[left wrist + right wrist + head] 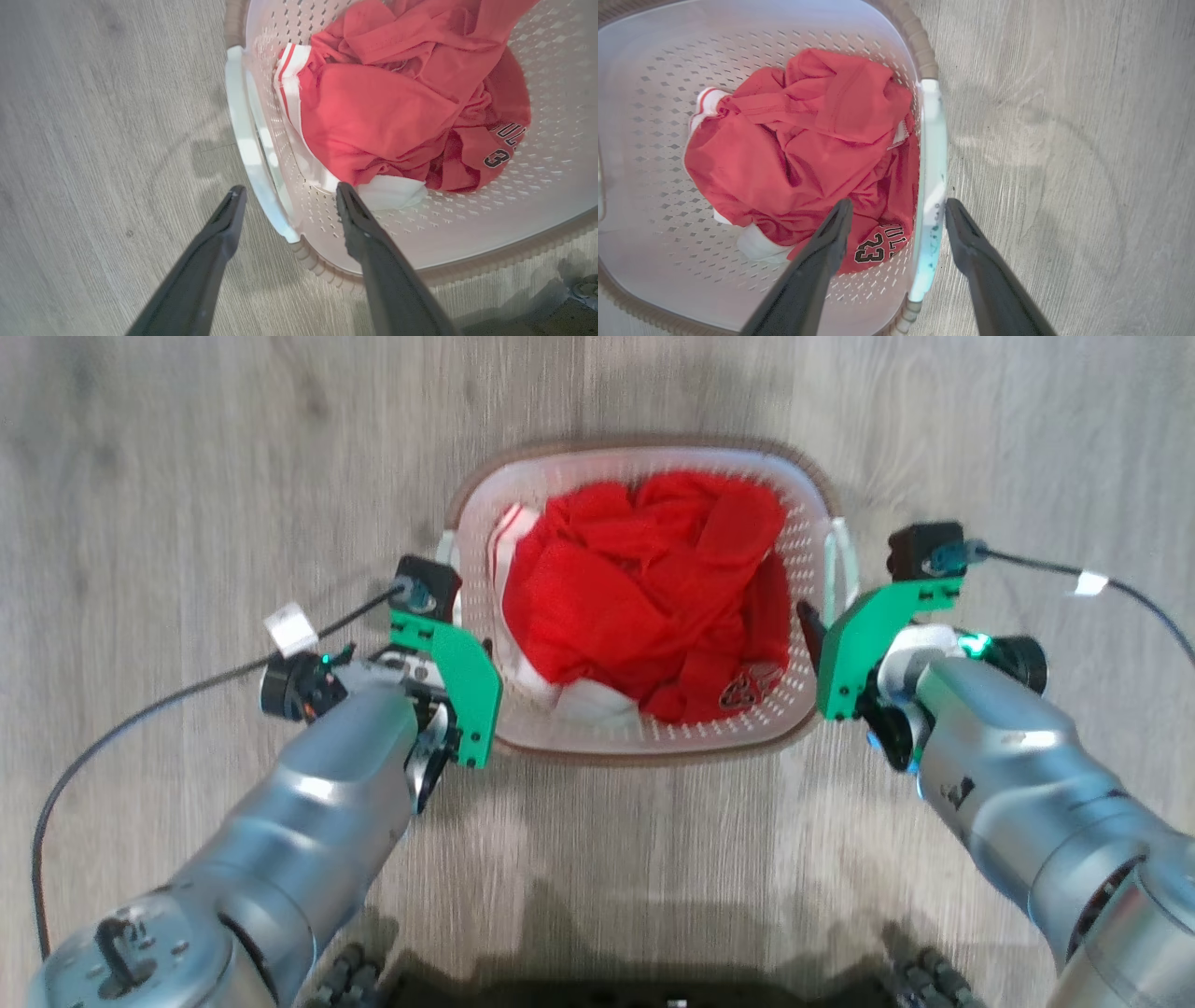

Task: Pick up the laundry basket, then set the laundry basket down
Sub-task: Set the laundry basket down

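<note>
Lying in laundry basket (644, 196), jersey (784, 154) (reads 23)

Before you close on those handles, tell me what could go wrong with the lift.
1. The right fingers stand open astride the right handle, the inner one over the red clothes; closing may pinch fabric along with the handle.
2. The left fingers, also open, straddle the left handle near its end rather than its middle, so the basket may tilt when lifted.
</note>
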Available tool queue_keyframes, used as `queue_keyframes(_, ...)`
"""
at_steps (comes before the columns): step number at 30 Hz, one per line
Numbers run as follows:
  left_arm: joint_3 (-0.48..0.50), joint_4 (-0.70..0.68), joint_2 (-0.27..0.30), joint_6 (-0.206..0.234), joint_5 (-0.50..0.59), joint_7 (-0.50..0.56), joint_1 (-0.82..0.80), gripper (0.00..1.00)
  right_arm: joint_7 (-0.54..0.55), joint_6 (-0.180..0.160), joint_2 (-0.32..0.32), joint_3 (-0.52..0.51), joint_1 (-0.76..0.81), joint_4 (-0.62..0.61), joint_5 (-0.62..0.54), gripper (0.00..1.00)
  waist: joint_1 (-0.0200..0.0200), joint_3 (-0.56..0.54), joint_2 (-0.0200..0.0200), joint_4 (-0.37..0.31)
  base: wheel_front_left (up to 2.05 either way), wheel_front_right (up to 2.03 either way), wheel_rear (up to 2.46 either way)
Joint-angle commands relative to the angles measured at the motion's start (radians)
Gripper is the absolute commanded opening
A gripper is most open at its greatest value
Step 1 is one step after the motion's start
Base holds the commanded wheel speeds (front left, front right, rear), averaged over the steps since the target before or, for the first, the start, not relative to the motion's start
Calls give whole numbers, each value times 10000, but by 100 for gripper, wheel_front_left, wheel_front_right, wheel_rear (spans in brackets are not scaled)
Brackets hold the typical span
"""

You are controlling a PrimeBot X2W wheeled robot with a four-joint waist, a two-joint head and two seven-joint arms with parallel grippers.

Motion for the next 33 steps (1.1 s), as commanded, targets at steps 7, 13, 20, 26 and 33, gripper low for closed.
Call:
queue_keyframes(7, 90, 254, 143, 213, -54, -1148, 610, 100, -318, 69, 129, -154, 1128, -40, 7, 100, 1, -2213, -1, -268, 0, 0, 0)
queue_keyframes(13, 235, 430, 143, 288, -186, -2029, 1106, 100, -1051, 69, 270, -390, 1540, -153, 130, 100, 1, -3667, -1, -445, 0, 0, 0)
queue_keyframes(20, 1419, -484, 448, 902, 390, -2290, 980, 100, -1362, 69, -183, -1757, 1351, -1323, -461, 100, 1, -4984, -1, -475, 0, 0, 0)
queue_keyframes(26, 3776, -3208, 1293, 1835, 2370, -2294, 1664, 100, -1365, 69, -821, -4513, 2105, -3487, -2797, 100, 1, -5599, -1, -439, 0, 0, 0)
queue_keyframes(33, 7594, -7615, 1440, 2195, 5626, -2295, 3961, 100, -1367, 69, -302, -8401, 4910, -7443, -6970, 100, 1, -6092, -1, -287, 0, 0, 0)
